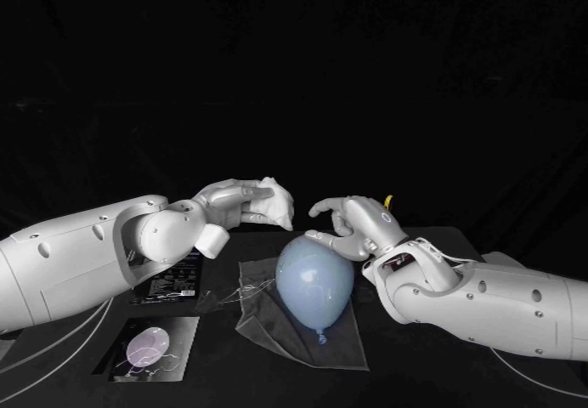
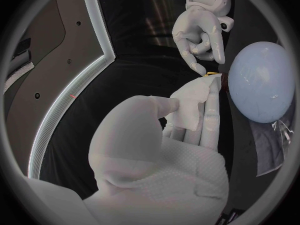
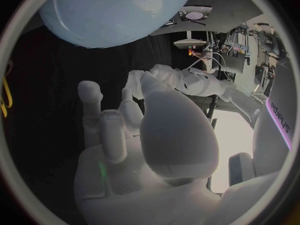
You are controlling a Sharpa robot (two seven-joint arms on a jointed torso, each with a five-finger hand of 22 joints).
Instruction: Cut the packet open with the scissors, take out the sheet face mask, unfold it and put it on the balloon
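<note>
While left hand pinches folded white mask, right hand empty, fingers apart, beside pale-blue balloon.

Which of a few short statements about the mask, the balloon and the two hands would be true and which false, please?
1. The left hand holds the white mask in its fingers. True.
2. The mask already covers the balloon. False: the balloon is bare, and the mask is held up beside it.
3. The balloon lies on a dark cloth. True.
4. The right hand grips the scissors. False: it holds nothing and hovers by the balloon's rounded end.
</note>
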